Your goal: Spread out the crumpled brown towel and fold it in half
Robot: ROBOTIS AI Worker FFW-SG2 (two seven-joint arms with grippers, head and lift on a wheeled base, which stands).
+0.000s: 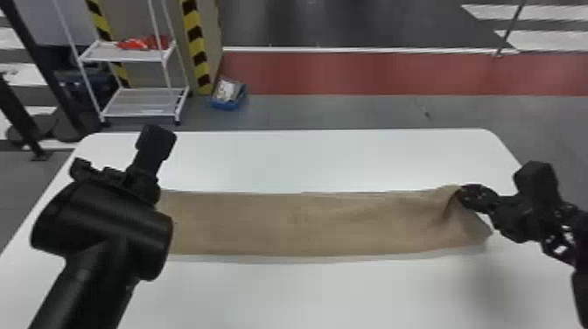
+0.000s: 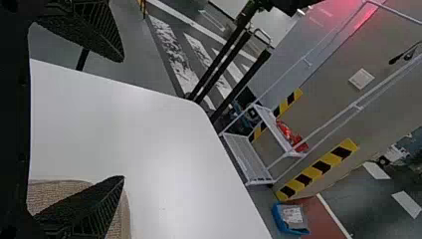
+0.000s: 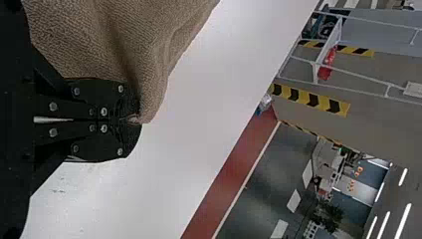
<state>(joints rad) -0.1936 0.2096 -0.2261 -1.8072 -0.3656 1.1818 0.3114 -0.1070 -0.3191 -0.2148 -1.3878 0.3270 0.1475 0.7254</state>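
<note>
The brown towel [image 1: 280,223] lies on the white counter [image 1: 297,159] as a long band running from side to side, its long edges roughly in line with the counter's far edge. Its middle is mostly smooth, with faint creases. Toward the right end the cloth gathers into a raised fold, and a loose corner points out to the right and toward the near side. In the head view the left end is hidden behind the left arm.

The right hand [image 1: 470,197] is closed on the far part of the towel's right end; in the right wrist view its two fingers meet with the cloth pinched at their tips, and folds spread from there. A soft shadow falls on the counter on the near side of this end.

The left hand [image 1: 119,154] is open above the left part of the counter. In the left wrist view its fingers stand wide apart with nothing between them, and one overlaps the towel's end in the picture; whether it touches the cloth I cannot tell.

On the floor past the counter's far left side stands a white rack [image 1: 140,103] with red material [image 1: 144,43] on its upper shelf, next to a yellow-and-black striped post [image 1: 197,48] and a blue bin [image 1: 225,104].
</note>
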